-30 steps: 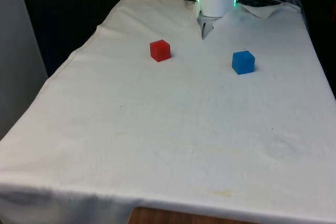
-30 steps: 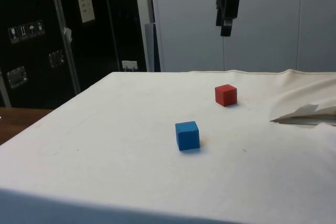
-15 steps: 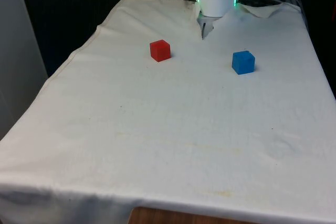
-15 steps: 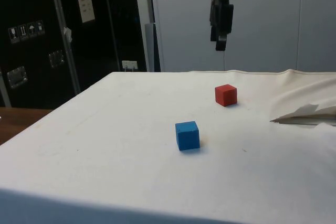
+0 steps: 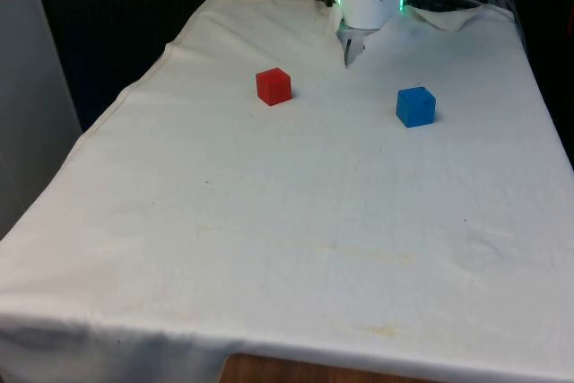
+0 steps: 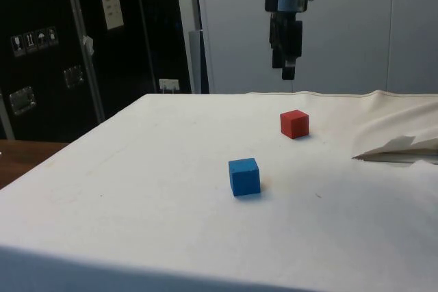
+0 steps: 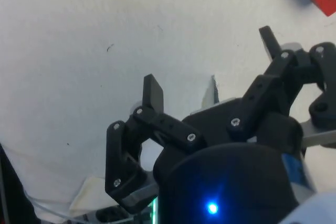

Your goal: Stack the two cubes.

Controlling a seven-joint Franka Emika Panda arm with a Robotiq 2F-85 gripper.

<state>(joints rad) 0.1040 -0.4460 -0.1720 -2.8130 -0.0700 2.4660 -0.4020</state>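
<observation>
From the front I log the red cube [image 5: 273, 86] at left and the blue cube [image 5: 415, 106] well apart at right, both flat on the surface [image 5: 296, 221], while my claw [image 6: 288, 66] hangs high above the cloth, fingers [image 7: 153, 92] spread, holding nothing.

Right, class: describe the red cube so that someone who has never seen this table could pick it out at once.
Start with the white cloth that covers the table. Two small cubes sit apart on it, towards the far end; the red cube is the one on the front view's left. Its neighbour, the blue cube, differs only in colour.
</observation>
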